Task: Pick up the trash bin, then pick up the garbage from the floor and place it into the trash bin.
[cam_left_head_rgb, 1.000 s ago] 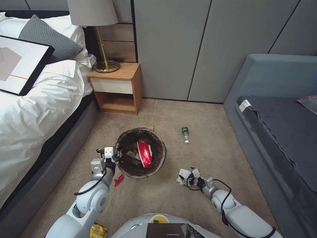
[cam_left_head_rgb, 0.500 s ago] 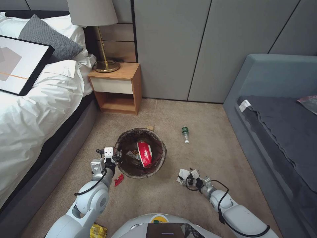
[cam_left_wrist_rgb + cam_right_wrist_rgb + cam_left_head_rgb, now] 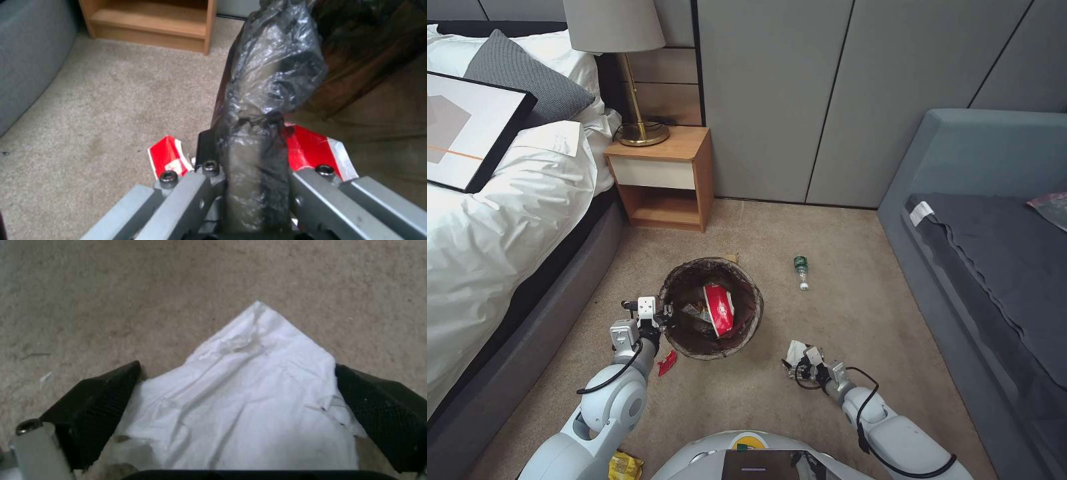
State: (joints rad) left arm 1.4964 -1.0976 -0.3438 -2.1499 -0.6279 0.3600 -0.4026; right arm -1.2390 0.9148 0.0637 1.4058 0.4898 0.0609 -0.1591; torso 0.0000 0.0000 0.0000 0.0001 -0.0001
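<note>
The trash bin (image 3: 756, 301), round with a dark liner, stands on the carpet in front of me with a red-and-white wrapper (image 3: 719, 308) inside. My left gripper (image 3: 661, 313) is shut on the trash bin's near-left rim; the left wrist view shows the liner-covered rim (image 3: 267, 83) pinched in that gripper (image 3: 249, 173). My right gripper (image 3: 802, 361) is low over a crumpled white paper (image 3: 794, 351) to the right of the bin. In the right wrist view this gripper (image 3: 236, 370) is open, its fingers (image 3: 95, 396) on either side of the paper (image 3: 249, 396).
A small red wrapper (image 3: 667, 362) lies by the bin's near-left side. A green bottle (image 3: 802, 270) lies farther right, a yellow wrapper (image 3: 626, 465) near my base. A bed (image 3: 507, 220) is on the left, a nightstand (image 3: 664, 177) behind the bin and a grey sofa (image 3: 987, 267) on the right.
My right gripper has come down, so that it now straddles the white paper. The left gripper and the bin have not moved.
</note>
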